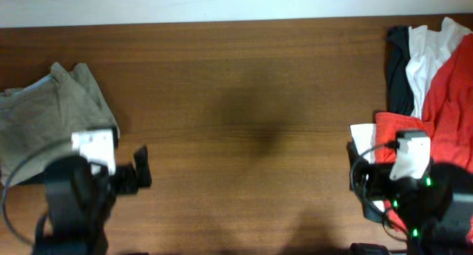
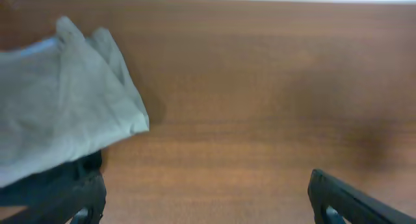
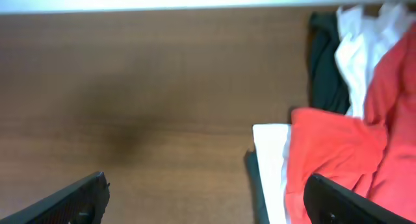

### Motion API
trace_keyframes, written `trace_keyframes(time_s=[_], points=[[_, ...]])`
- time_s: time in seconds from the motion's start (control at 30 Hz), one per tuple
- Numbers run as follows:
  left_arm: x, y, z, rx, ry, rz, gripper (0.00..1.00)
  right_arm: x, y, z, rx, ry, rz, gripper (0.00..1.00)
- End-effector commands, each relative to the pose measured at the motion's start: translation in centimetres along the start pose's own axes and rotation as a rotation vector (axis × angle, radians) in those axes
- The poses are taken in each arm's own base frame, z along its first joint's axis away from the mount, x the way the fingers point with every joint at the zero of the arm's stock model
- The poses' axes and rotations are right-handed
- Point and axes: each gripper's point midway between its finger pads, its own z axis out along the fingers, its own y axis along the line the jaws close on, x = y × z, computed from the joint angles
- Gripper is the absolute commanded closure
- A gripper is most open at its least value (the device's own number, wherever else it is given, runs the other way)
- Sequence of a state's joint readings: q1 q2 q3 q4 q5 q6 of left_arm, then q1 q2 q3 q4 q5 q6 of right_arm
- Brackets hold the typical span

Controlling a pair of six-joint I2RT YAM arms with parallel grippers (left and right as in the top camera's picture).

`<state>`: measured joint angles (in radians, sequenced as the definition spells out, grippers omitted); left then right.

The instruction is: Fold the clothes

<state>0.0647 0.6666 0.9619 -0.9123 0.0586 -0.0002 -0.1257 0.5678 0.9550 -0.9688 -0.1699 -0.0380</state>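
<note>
The khaki-beige shorts (image 1: 44,118) lie folded at the table's left edge; they also show in the left wrist view (image 2: 58,100). A pile of clothes sits at the right: a red garment (image 1: 451,100), a white garment (image 1: 429,55) and a black garment (image 1: 400,70). In the right wrist view the red garment (image 3: 344,146), the white one (image 3: 354,49) and the black one (image 3: 323,62) show. My left gripper (image 2: 205,198) is open and empty, just right of the shorts. My right gripper (image 3: 208,198) is open and empty at the pile's near left edge.
The brown wooden table (image 1: 251,114) stretches between the shorts and the pile. A white wall strip (image 1: 222,4) runs along the far edge. Black cables loop beside both arms at the front.
</note>
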Motion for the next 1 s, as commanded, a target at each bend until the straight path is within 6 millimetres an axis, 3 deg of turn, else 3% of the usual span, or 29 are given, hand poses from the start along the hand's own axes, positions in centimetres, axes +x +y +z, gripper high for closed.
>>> trace_keyframes(time_s=[0.0,0.07,0.37,0.43,0.57,0.7,0.8,0.83,0.97], points=[[-0.4,-0.1,-3.3,-0.004,-0.133,0.0,0.01,0.2,-0.3,-0.5,0.025,-0.019,-0.011,0.01],[-0.6,-0.2,-4.2,-0.004,-0.168,0.002,0.01,0.3,-0.3,-0.5,0.024,-0.015,-0.01,0.01],[-0.5,-0.2,-4.2,-0.004,-0.165,0.001,0.01,0.4,-0.3,-1.0,0.031,-0.029,-0.013,0.01],[-0.5,-0.2,-4.2,-0.004,-0.165,0.001,0.01,1.4,0.6,-0.9,-0.011,-0.061,-0.035,0.01],[-0.5,-0.2,-4.2,-0.004,-0.165,0.001,0.01,3.2,3.3,3.0,-0.138,-0.361,-0.138,0.01],[-0.5,-0.2,-4.2,-0.004,-0.165,0.001,0.01,3.6,2.6,5.5,-0.099,-0.573,-0.143,0.01],[-0.5,-0.2,-4.2,-0.004,-0.165,0.001,0.01,4.9,1.1,7.8,0.005,-0.623,-0.191,0.01],[-0.5,-0.2,-4.2,-0.004,-0.165,0.001,0.01,7.7,0.8,9.6,0.01,-0.487,-0.197,0.01],[-0.5,-0.2,-4.2,-0.004,-0.165,0.001,0.01,7.5,0.8,9.5,-0.003,-0.495,-0.161,0.01]])
